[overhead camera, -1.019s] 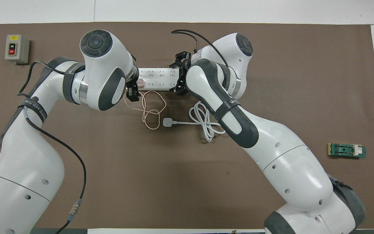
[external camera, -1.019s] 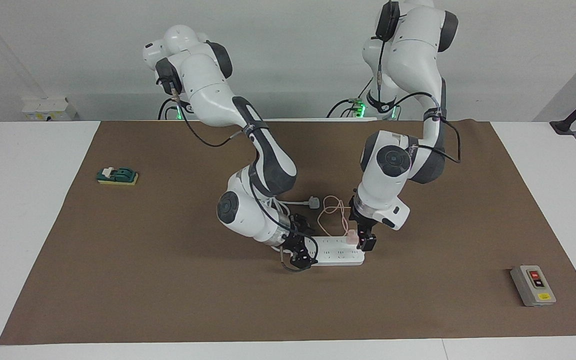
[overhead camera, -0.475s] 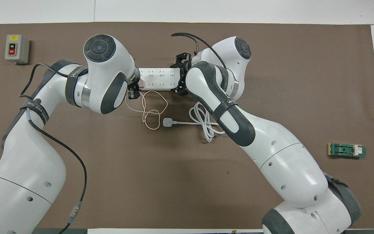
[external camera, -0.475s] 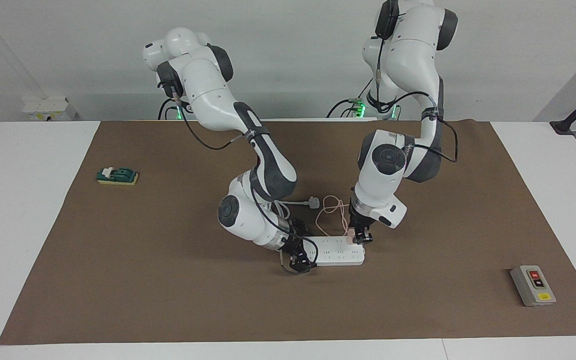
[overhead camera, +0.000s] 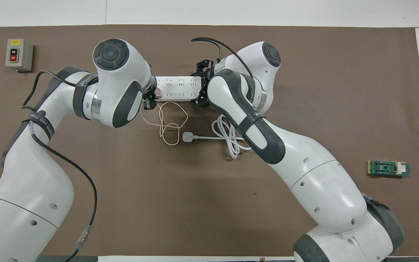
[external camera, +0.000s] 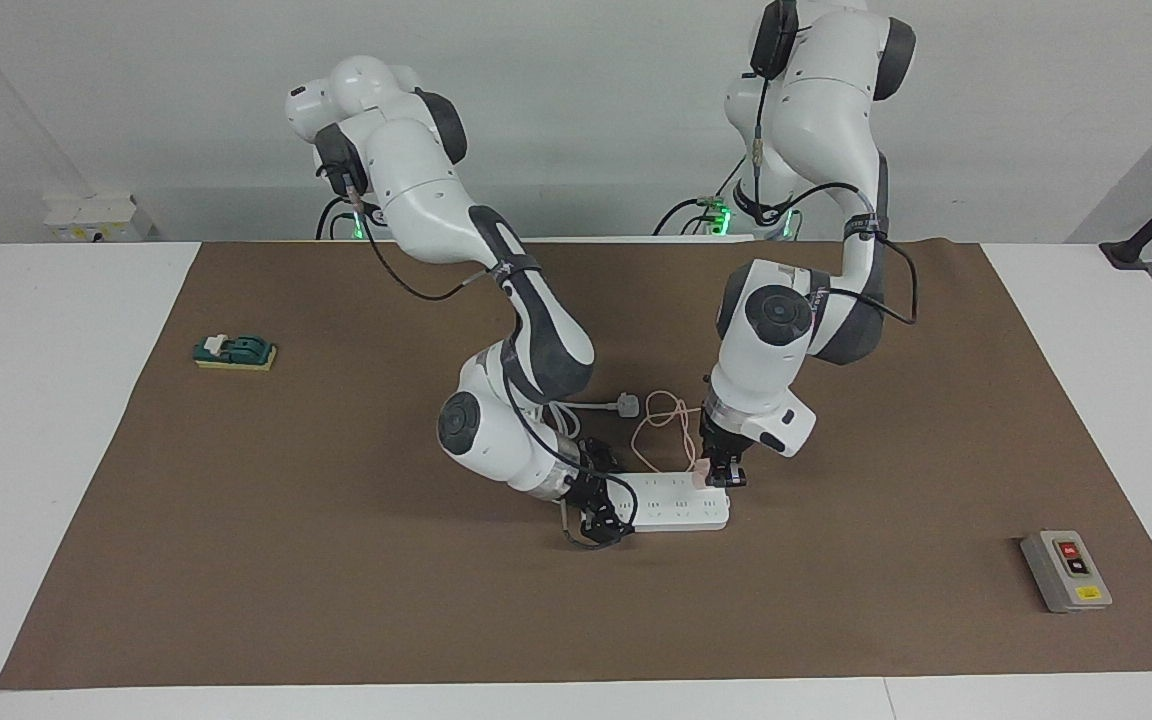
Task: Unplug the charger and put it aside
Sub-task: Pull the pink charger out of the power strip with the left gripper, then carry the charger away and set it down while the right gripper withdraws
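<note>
The pale-pink charger (external camera: 701, 470) is plugged into the white power strip (external camera: 676, 507) at the end toward the left arm; it also shows in the overhead view (overhead camera: 159, 94). Its thin pink cable (overhead camera: 169, 125) loops on the mat nearer to the robots. My left gripper (external camera: 722, 478) is down on the charger and shut on it; it also shows in the overhead view (overhead camera: 151, 98). My right gripper (external camera: 598, 517) is shut on the power strip (overhead camera: 176, 87) at its other end, holding it down on the mat.
The strip's thick white cord (overhead camera: 227, 140) and white plug (overhead camera: 188, 137) lie nearer to the robots than the strip. A grey switch box (external camera: 1066, 570) sits toward the left arm's end. A green and yellow block (external camera: 234, 351) sits toward the right arm's end.
My left gripper shut on the charger at the strip's end. My right gripper stayed on the strip's other end.
</note>
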